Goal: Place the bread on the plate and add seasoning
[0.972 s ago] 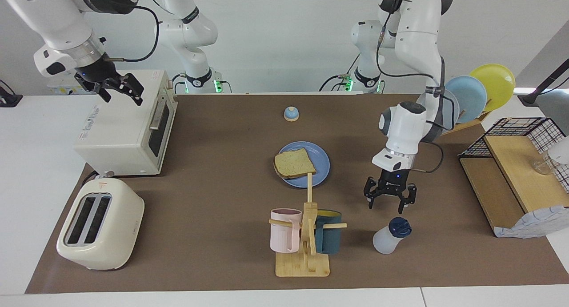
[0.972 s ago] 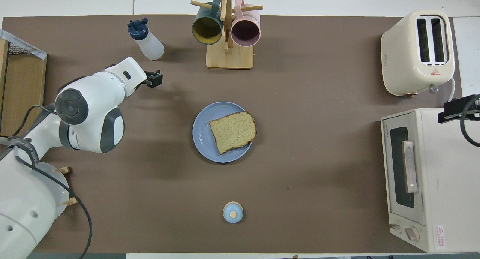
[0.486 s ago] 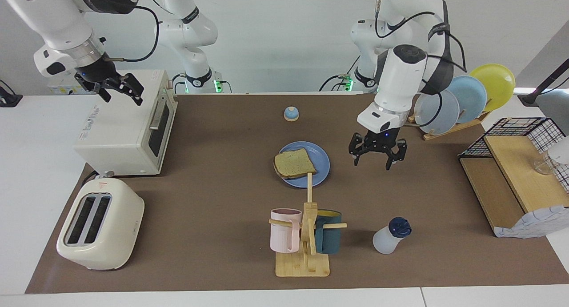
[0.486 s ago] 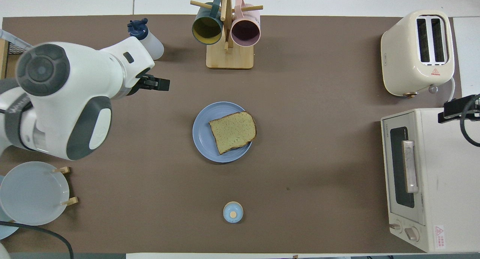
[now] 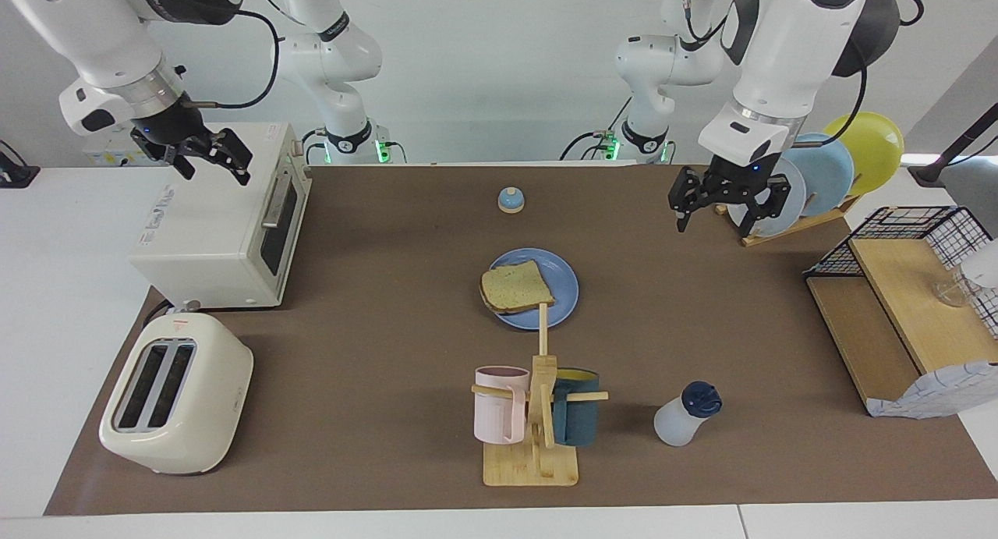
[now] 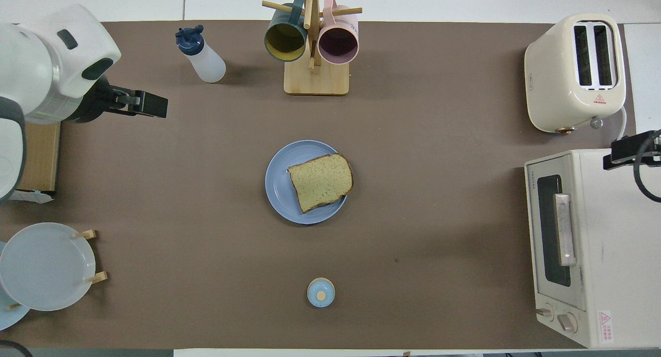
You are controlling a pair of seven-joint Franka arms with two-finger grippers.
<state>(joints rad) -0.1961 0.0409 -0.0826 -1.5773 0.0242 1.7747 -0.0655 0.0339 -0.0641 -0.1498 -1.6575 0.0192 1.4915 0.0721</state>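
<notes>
Rising from low beside the small translucent whitish bottle with the navy cap point(image 5: 686, 413), the left hand point(image 5: 727, 211) now hangs high over the worktop point(image 5: 374, 328) near the plate rack point(image 5: 795, 221), fingers apart and empty. That bottle stands beside the wooden mug tree point(image 5: 538, 414). One square slice of speckled tan bread point(image 5: 514, 288) lies on the round medium-blue plate point(image 5: 560, 285). Waiting over the white toaster oven point(image 5: 218, 227), the right hand point(image 5: 204, 158) is spread open.
</notes>
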